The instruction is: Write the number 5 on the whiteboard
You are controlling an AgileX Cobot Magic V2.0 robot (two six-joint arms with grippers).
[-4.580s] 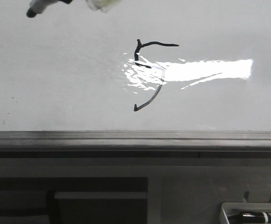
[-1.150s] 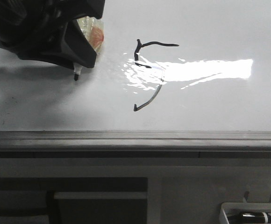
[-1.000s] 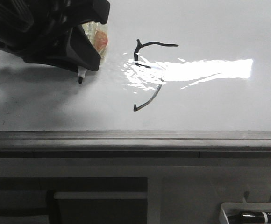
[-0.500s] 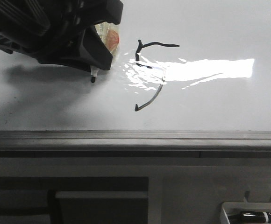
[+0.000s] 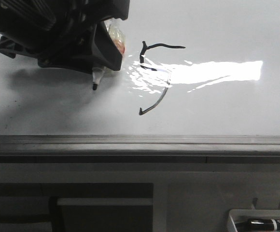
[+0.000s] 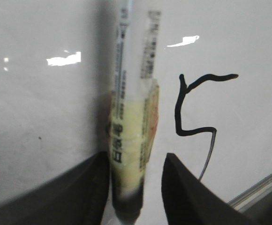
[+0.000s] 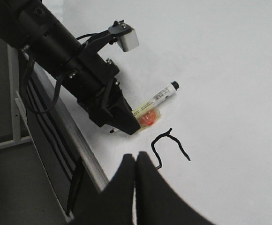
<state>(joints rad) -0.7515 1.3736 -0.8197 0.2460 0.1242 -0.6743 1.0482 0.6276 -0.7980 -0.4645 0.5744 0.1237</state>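
Note:
The whiteboard lies flat, with a bright glare patch across its middle. The number 5, in thin black strokes, shows in the front view, the left wrist view and the right wrist view. My left gripper hangs low over the board, just left of the 5. A marker wrapped in yellow tape lies between its fingers, against one finger with a gap to the other. The marker's tip pokes out toward the board. My right gripper is shut and empty above the board's edge.
A grey metal rail runs along the board's near edge. Below it at the right, a white tray holds a spare black marker. The left arm reaches in from the left.
The left gripper came down and moved a little right toward the 5. In the last half second the marker's tip slid further out of the fingers.

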